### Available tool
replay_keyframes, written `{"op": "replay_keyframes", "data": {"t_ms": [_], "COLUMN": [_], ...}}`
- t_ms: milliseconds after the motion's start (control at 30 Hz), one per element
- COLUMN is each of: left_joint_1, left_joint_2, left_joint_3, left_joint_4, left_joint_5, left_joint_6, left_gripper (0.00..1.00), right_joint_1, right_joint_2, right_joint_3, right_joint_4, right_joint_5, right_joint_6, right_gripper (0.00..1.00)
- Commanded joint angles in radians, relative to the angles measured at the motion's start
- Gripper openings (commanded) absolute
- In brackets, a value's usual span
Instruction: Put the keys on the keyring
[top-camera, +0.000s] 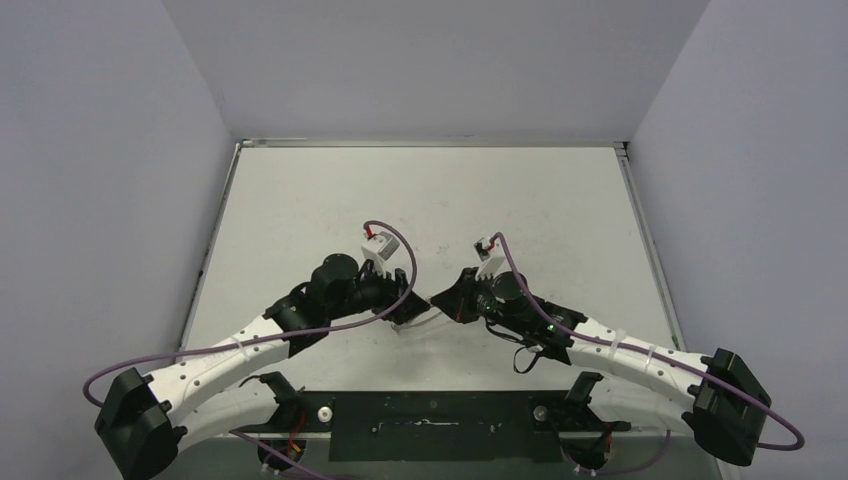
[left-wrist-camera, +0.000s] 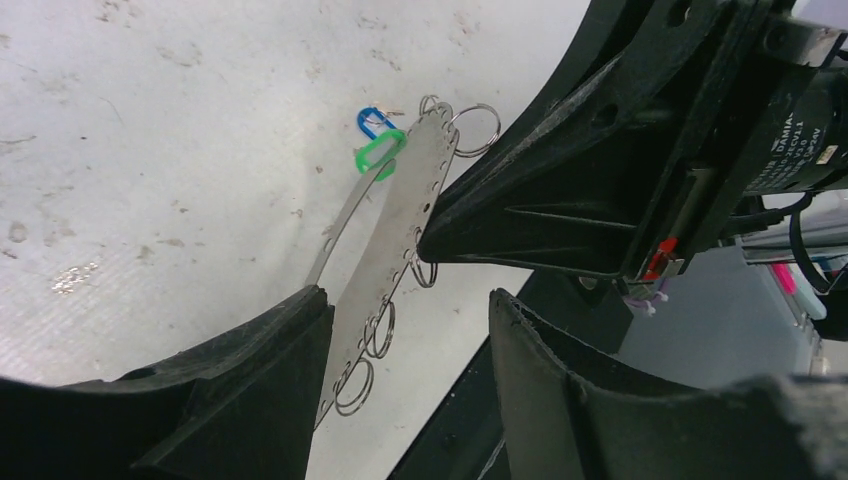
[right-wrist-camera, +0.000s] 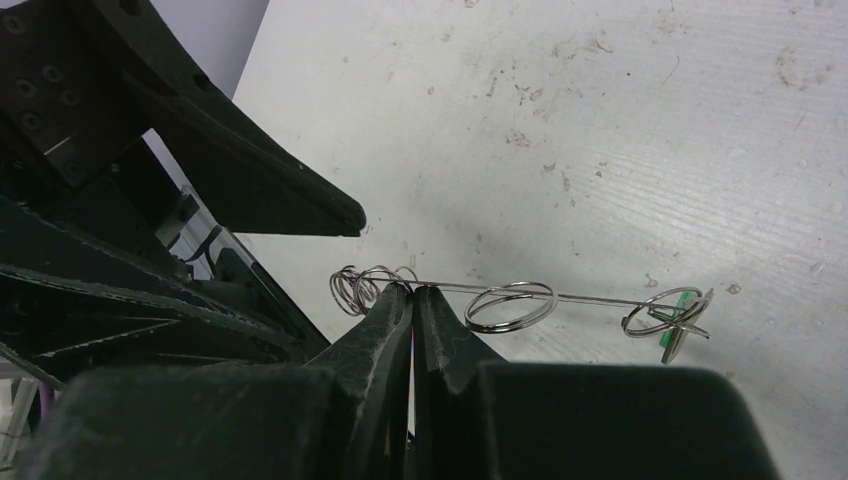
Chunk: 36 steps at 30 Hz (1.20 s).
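Right gripper (right-wrist-camera: 412, 300) is clenched on the rim of the keyring (left-wrist-camera: 400, 220). Left gripper (left-wrist-camera: 408, 298) is slack, jaws apart either side of the ring's lower end, gripping nothing. Green key (left-wrist-camera: 380, 152) and blue key (left-wrist-camera: 370, 120) sit at the ring's far tip, upper centre of the left wrist view; I cannot tell if either is threaded. My read: threading step. Next move calls for the left gripper to close on the ring, then the right to let go.

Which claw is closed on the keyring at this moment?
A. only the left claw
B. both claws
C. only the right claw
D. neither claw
C: the right claw has its fingers shut on the edge of the keyring, while the left claw stands open around one end of it.
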Motion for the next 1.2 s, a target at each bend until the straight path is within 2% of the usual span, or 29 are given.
{"op": "replay_keyframes", "data": {"t_ms": [0, 133, 300, 500, 700, 900, 1000, 1067, 1167], "left_joint_1": [0.01, 0.013, 0.019, 0.022, 0.021, 0.022, 0.021, 0.021, 0.021], "left_joint_2": [0.027, 0.039, 0.06, 0.078, 0.094, 0.099, 0.092, 0.08, 0.049], "left_joint_3": [0.026, 0.004, -0.008, -0.005, 0.014, 0.013, 0.003, -0.012, -0.053], "left_joint_4": [0.112, 0.175, 0.177, 0.162, 0.12, 0.112, 0.12, 0.139, 0.178], "left_joint_5": [0.092, 0.117, 0.11, 0.095, 0.096, 0.097, 0.09, 0.081, 0.056], "left_joint_6": [-0.067, -0.083, -0.073, -0.033, 0.004, 0.033, 0.034, 0.028, 0.009], "left_gripper": [0.55, 0.49, 0.42, 0.25, 0.22, 0.0, 0.0, 0.0, 0.0], "right_joint_1": [0.01, 0.014, 0.018, 0.023, 0.024, 0.025, 0.025, 0.025, 0.026], "right_joint_2": [-0.024, -0.018, -0.015, -0.01, -0.012, -0.008, -0.012, -0.017, -0.032], "right_joint_3": [0.061, 0.073, 0.083, 0.097, 0.103, 0.111, 0.111, 0.11, 0.103], "right_joint_4": [0.038, 0.022, 0.017, 0.004, 0.001, -0.006, -0.006, -0.002, 0.0], "right_joint_5": [-0.021, -0.021, -0.029, -0.034, -0.035, -0.045, -0.045, -0.046, -0.042], "right_joint_6": [-0.02, -0.027, -0.032, -0.039, -0.038, -0.042, -0.042, -0.043, -0.045], "right_gripper": [0.0, 0.0, 0.0, 0.0, 0.0, 0.0, 0.01, 0.09, 0.32]}}
